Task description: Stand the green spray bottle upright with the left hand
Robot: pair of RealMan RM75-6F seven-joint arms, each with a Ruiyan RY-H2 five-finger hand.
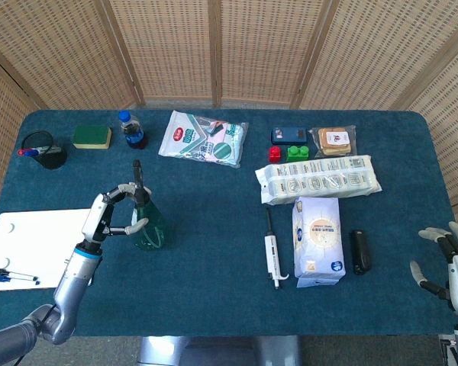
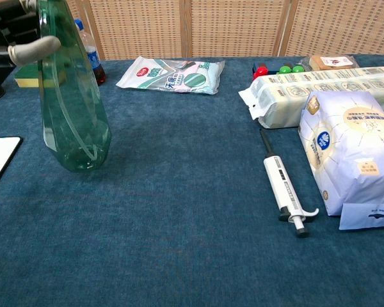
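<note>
The green spray bottle (image 1: 150, 226) stands upright on the blue tablecloth at the left, its black nozzle pointing up. In the chest view the translucent bottle (image 2: 75, 121) rests on its base, tall and slightly narrowed at the top. My left hand (image 1: 113, 213) grips the bottle's upper part, fingers curled over the neck and thumb against the body. One finger (image 2: 32, 48) crosses the neck in the chest view. My right hand (image 1: 447, 264) hangs at the table's right front edge, fingers spread and holding nothing.
A white board (image 1: 27, 236) with markers lies left of the bottle. Behind are a cola bottle (image 1: 130, 130), a sponge (image 1: 91, 136) and a wipes pack (image 1: 204, 139). A pipette (image 1: 272, 250), a white bag (image 1: 317, 240) and a long packet (image 1: 319, 179) lie to the right.
</note>
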